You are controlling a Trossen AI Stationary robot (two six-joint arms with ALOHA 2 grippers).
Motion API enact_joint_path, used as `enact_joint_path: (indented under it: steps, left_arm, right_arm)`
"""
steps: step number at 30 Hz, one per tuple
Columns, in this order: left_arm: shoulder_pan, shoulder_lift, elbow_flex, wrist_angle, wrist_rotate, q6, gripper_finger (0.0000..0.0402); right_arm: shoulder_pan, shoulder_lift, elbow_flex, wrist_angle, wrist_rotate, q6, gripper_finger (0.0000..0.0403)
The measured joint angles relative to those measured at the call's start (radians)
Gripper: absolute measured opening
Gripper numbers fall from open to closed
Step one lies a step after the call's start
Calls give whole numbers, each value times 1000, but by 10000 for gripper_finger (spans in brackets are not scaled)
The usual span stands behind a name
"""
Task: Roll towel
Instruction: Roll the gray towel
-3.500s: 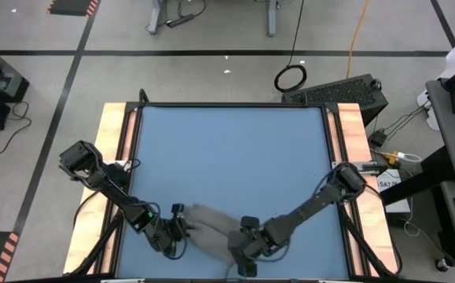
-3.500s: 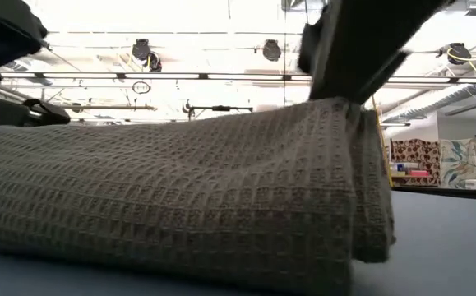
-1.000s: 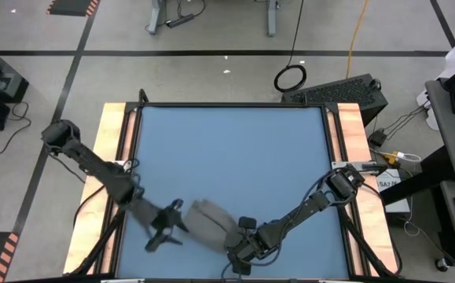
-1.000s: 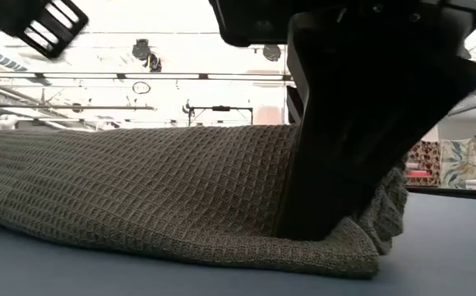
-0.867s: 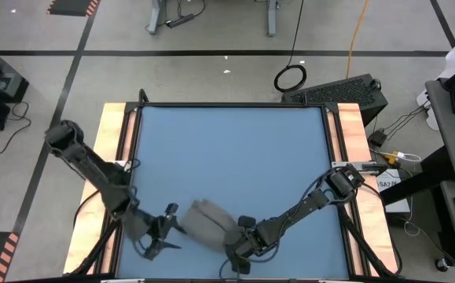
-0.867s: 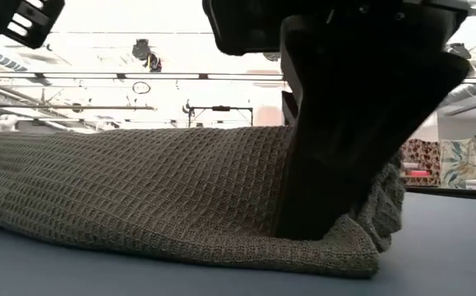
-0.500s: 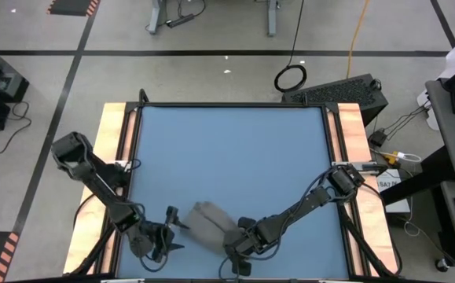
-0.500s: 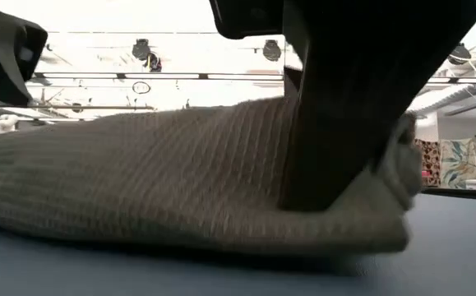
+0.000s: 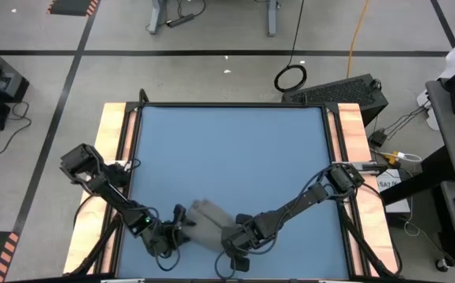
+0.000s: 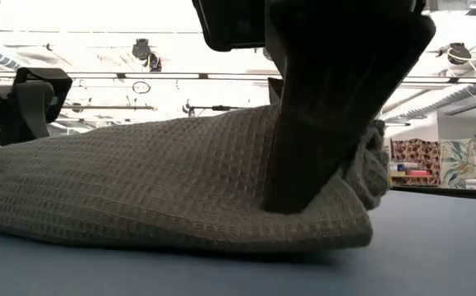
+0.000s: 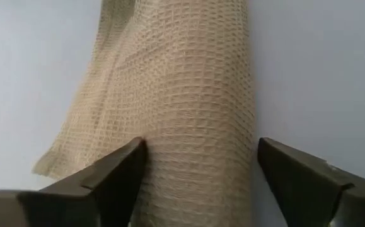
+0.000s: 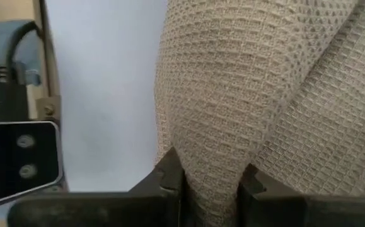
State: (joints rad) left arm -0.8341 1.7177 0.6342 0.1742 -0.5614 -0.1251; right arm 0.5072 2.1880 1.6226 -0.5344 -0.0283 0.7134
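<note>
Rolling nearly done: towel [image 9: 206,221] bunched near the table's [image 9: 235,149] front edge. Right gripper [image 9: 233,239] pinches one end; left gripper [image 9: 174,230] straddles the other, fingers wide. Next: close left, tighten roll.

The high view looks straight down from well above the blue table [image 9: 227,157], taking in its whole top, both arms and the surrounding floor, while the low view sits at tabletop height and faces level across the table, so close to the towel [image 10: 139,189] that the fabric fills most of the picture with ceiling lights behind. Each wrist view looks forward past its own arm's two fingers at very close range onto the towel's weave and bare tabletop. All four views share the towel [image 9: 206,220] at the table's near edge.
</note>
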Motion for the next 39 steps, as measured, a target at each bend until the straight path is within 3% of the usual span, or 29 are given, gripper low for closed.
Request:
enact_joint_path:
  steps: [6,13,17,25,28,31,39]
  left_arm:
    - [40,-6,-1,-23,7,-24,204]
    - [127,-48,-2,-39,170,-104,33]
    - [183,-106,-4,-61,312,-213,31]
    - [311,-212,-4,-128,578,-398,50]
    - [357,-214,-4,-141,677,-437,52]
    - [397,-207,-3,-177,739,-456,53]
    - [438,-200,-3,-256,765,-549,55]
  right_arm:
    - [-4,0,2,-13,18,-24,76]
    - [25,-65,2,-143,22,59,184]
    - [83,-136,2,-171,118,132,227]
    - [287,-120,3,-94,612,112,240]
    - [312,-66,3,-74,724,108,249]
    - [310,-20,3,-72,755,106,272]
    - [245,48,3,-39,762,-12,360]
